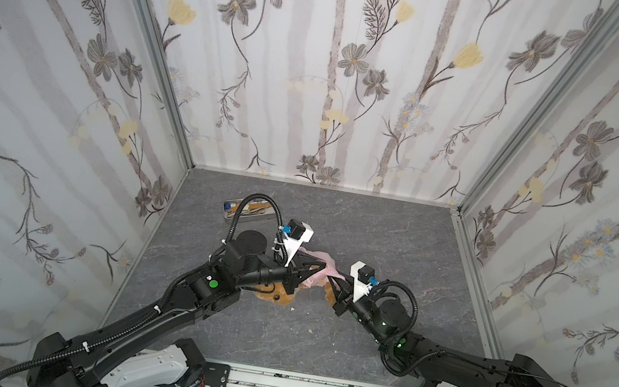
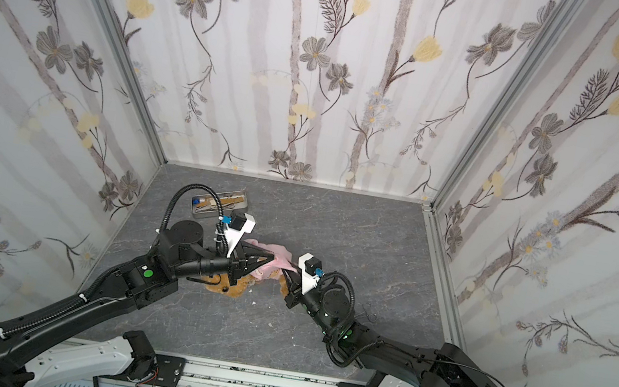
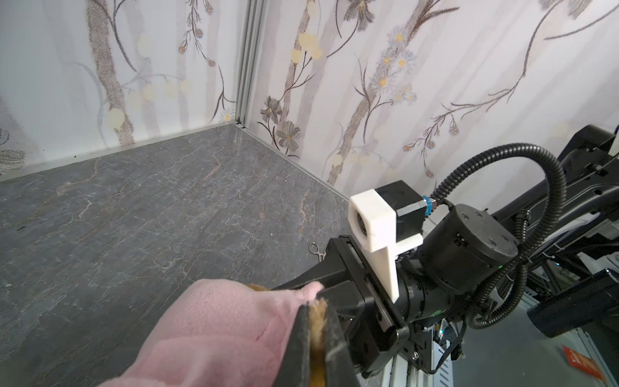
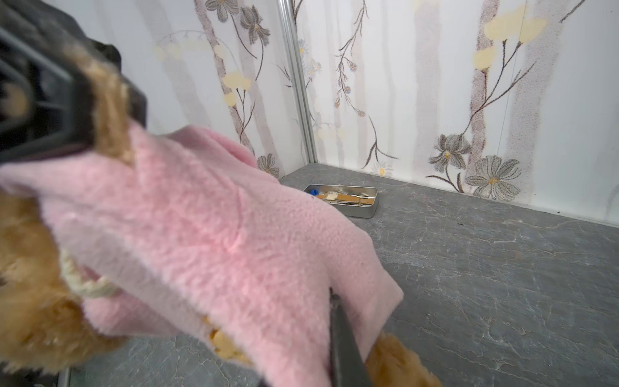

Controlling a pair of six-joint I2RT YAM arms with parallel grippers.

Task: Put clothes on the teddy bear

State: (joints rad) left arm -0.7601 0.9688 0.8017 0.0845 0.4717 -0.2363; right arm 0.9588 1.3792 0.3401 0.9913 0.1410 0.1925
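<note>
Grip: left fingers (image 3: 298, 345) clamp teddy bear (image 4: 30, 318) fur | right fingers (image 4: 343, 338) pinch pink shirt (image 4: 207, 228) | we judge bear between both, nearer left.

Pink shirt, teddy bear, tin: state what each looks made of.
Pink shirt: soft fleece, matte, with a napped surface. Teddy bear: golden-brown plush with a long fuzzy pile. Tin: likely metal, judging by its smooth grey sheen and rounded corners.

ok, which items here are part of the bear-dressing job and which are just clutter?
In the job: teddy bear, pink shirt, left gripper shut on the bear's fur, right gripper shut on the shirt.
Lying about: metal tin of odds and ends, what looks like small scissors.
</note>
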